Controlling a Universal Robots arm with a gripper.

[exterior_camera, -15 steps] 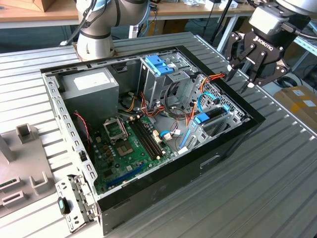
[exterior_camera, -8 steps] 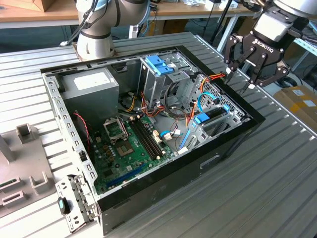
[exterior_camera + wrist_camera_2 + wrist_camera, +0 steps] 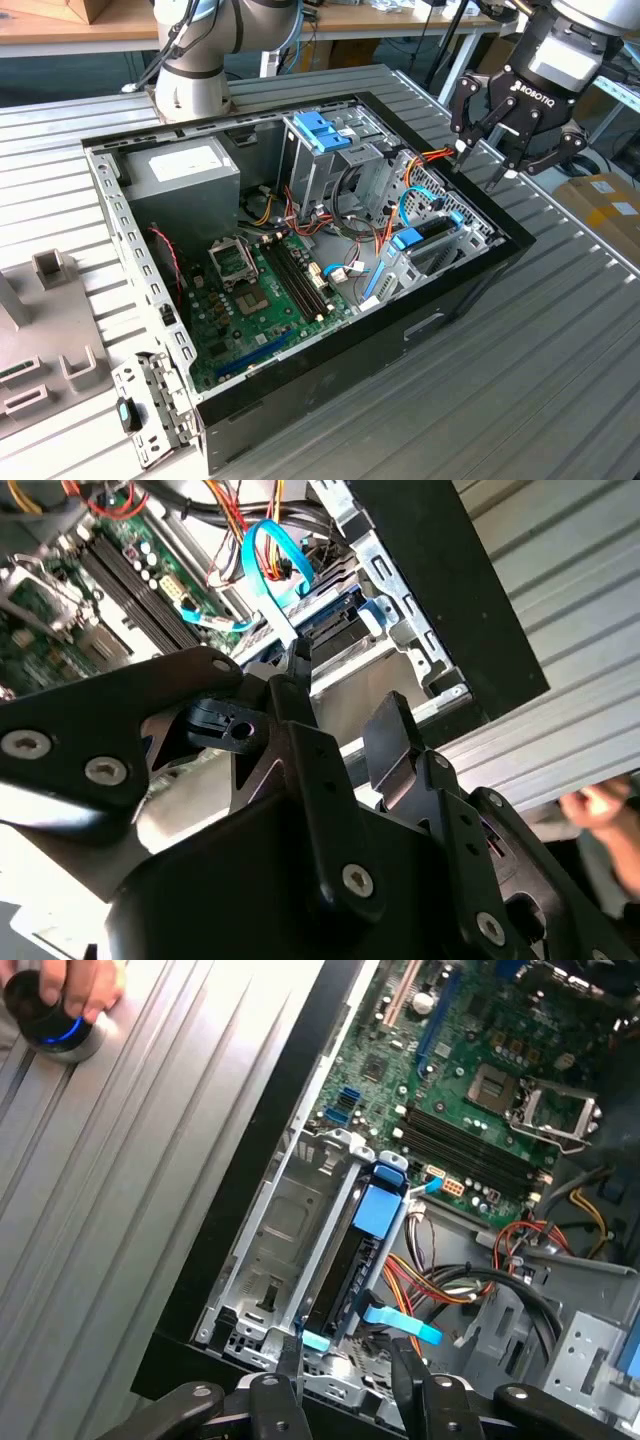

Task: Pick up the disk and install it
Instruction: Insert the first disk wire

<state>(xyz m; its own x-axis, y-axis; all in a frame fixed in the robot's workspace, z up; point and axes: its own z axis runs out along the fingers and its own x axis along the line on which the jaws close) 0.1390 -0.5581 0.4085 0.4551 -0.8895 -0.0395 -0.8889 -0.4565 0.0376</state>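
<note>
Above the computer case [image 3: 470, 290], your gripper [image 3: 478, 168] hovers with fingers spread apart, holding nothing, while the disk [image 3: 425, 238] sits upright in a bay inside that case.

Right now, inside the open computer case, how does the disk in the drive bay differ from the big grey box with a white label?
The disk is small and slim, with bright blue plastic at its end; the big grey box is bulky and plain grey with a white label. The disk stands on edge in a bay by the case wall at the exterior view's right; the box fills the far corner at its left. The gripper hangs above the disk's side, far from the box. Both sit inside the case.
</note>
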